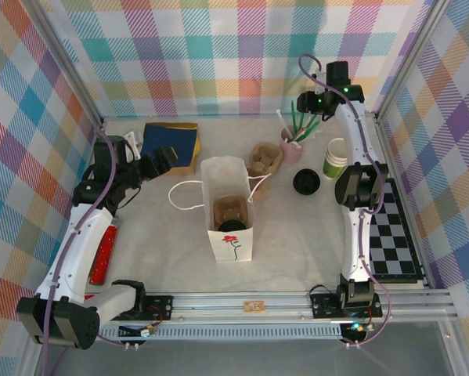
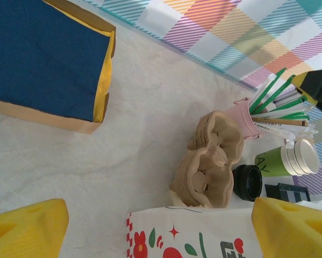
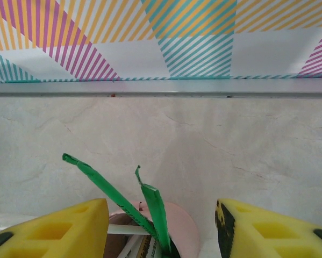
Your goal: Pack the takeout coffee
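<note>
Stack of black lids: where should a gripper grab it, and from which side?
The stack of black lids stands upright, so grip its round sides, likely from the near side; the pink pot and lidless cup crowd behind.

The left arm [image 1: 76, 235] rises from its base at the near left corner, bends, and reaches inward over the table [image 1: 297, 235]. Its left hand [image 1: 170, 158] is raised above the table and points to the right. In the wrist view its yellow pads [image 2: 26, 228] stand wide apart with nothing between them.

The right arm [image 1: 358, 196] stretches almost straight to the far side. There its wrist turns down and back, and the right hand [image 1: 303, 117] points downward. Its pads [image 3: 53, 228] are parted and grip nothing.
</note>
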